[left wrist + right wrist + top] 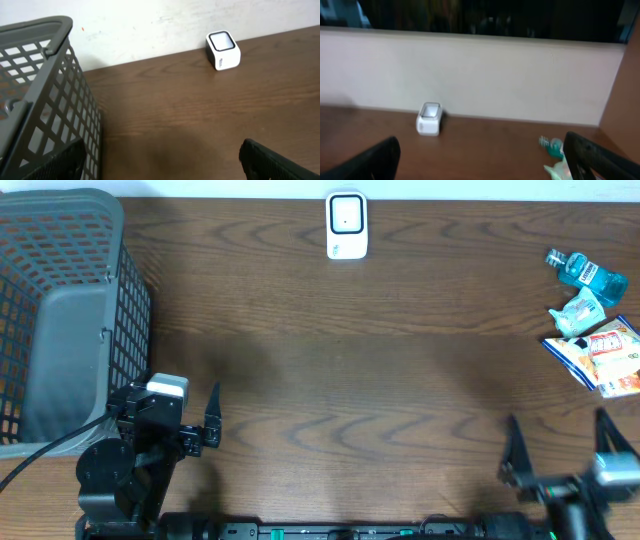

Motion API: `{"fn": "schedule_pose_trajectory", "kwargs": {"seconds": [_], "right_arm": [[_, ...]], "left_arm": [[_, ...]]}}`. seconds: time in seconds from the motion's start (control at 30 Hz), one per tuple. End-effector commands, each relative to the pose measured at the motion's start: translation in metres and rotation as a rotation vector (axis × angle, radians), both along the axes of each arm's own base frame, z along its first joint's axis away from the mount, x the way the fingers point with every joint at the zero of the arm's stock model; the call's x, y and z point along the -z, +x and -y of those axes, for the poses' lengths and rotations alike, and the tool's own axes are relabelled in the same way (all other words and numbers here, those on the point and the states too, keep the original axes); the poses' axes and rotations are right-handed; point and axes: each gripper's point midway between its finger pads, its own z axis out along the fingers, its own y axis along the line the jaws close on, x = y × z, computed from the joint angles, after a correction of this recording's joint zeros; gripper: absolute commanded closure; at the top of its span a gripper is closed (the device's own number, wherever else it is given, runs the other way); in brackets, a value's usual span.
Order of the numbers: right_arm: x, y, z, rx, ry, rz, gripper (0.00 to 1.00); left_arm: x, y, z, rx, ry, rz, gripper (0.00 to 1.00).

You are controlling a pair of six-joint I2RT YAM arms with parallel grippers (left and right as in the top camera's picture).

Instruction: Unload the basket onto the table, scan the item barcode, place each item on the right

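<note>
Black fingers of the left tool (162,165) fill the bottom corners of the left wrist view, set wide apart with bare desk (200,115) between them; this tool is open and holds nothing; from overhead the left tool (170,402) sits near the front edge, just beside the grey mesh basket (130,310), whose wall also rises at the left of the wrist picture (50,100).

Likewise the right tool (482,160) shows its two dark fingers spread to either side in its own view, open and empty; from overhead the right tool (558,430) stands at the front right of the desk (350,360), fingers pointing toward the back.

At the far edge, near the middle, stands a small white scanner (347,225) with a dark-framed window; it is well apart from both tools and shows in the left wrist view (223,50) and the right wrist view (429,119), close to the pale wall (495,75).

Items lie grouped at the right edge: a blue bottle (587,273) on its side, a small pale green packet (580,312) just beside it, and colourful snack packets (605,355) nearest the right tool; none is touched; no barcode can be made out; the right wrist view catches the bottle (551,145) only as a blur.
</note>
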Motion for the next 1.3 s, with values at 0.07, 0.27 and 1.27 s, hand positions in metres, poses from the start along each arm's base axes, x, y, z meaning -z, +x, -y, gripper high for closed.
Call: {"fn": "schedule_pose_trajectory", "kwargs": {"seconds": [0.07, 0.27, 1.27], "right_arm": [[0.040, 0.024, -0.003, -0.011, 0.011, 0.019, 0.01], [0.056, 0.049, -0.008, -0.049, 0.000, 0.077, 0.01], [0.200, 0.098, 0.013, 0.045, 0.015, -0.124, 0.01]], "left_arm": [[-0.004, -0.001, 0.002, 0.010, -0.013, 0.011, 0.02], [-0.004, -0.001, 0.002, 0.010, -0.013, 0.011, 0.02], [-0.004, -0.001, 0.002, 0.010, -0.013, 0.010, 0.02]]}}
